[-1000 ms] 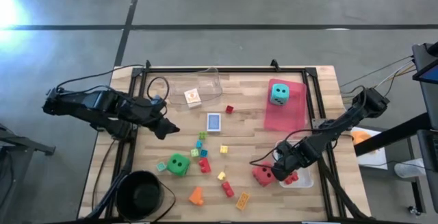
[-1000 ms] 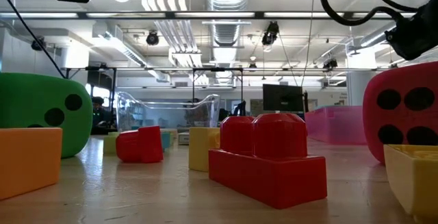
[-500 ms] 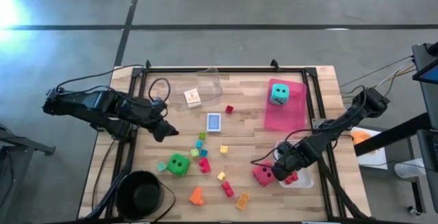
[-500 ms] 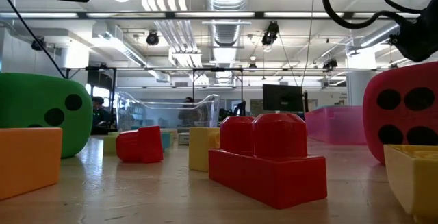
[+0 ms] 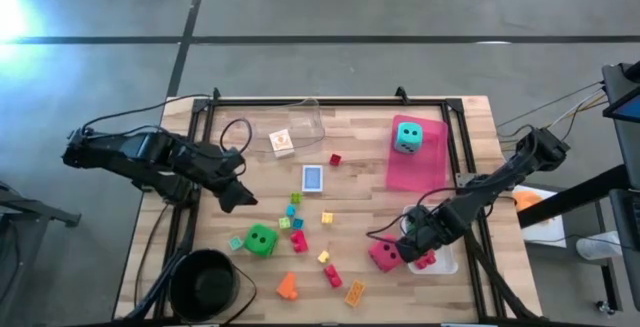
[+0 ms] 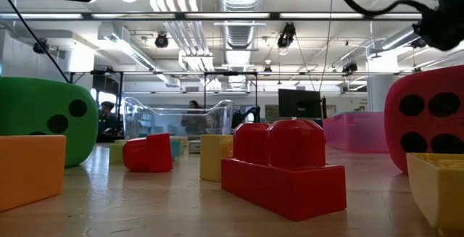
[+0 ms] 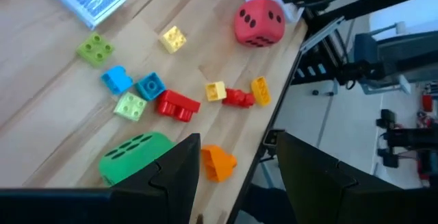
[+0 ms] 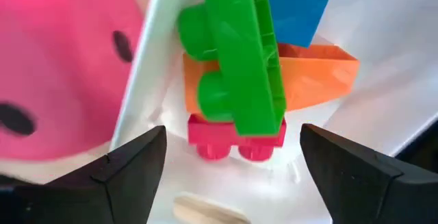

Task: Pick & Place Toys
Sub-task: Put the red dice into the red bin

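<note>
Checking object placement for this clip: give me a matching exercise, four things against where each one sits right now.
Things:
1. teal die
2. red die
3. green brick
4. blue card box

Places:
A. in the white tray
B. on bare wood near the table's middle
C. on the pink tray
D. on the table against the white tray's outer wall

Pairs: 1-C, 2-D, 3-A, 4-B
</note>
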Controlling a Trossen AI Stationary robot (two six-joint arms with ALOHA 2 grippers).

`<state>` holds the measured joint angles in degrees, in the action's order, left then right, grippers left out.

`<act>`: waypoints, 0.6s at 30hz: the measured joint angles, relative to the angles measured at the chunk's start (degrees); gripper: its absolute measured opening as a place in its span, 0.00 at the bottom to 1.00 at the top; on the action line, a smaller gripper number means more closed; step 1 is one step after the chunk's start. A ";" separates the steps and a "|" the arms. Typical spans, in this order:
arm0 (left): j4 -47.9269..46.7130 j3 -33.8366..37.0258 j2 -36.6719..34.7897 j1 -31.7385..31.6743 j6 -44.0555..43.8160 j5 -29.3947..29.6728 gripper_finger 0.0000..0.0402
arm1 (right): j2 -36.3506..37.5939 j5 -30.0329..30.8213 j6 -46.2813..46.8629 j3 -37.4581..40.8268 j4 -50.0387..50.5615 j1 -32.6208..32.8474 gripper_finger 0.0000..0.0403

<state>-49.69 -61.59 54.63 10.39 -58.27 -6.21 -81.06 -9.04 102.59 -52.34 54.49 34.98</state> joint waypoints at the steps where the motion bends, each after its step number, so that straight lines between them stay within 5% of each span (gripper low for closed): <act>1: -0.35 0.00 0.00 0.00 0.00 -0.07 0.49 | 0.00 -0.02 -0.66 -0.93 1.18 0.00 0.82; 9: -1.90 0.00 -0.02 0.02 0.11 -0.97 0.49 | 0.09 0.21 0.13 -10.82 10.03 0.00 0.82; 18: -1.90 0.00 -0.02 0.02 1.49 -0.93 0.49 | -4.76 7.76 -4.36 -21.24 10.61 -1.56 0.82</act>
<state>-51.59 -61.58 54.61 10.41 -56.77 -7.14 -85.81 -1.28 98.23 -73.58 65.10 33.42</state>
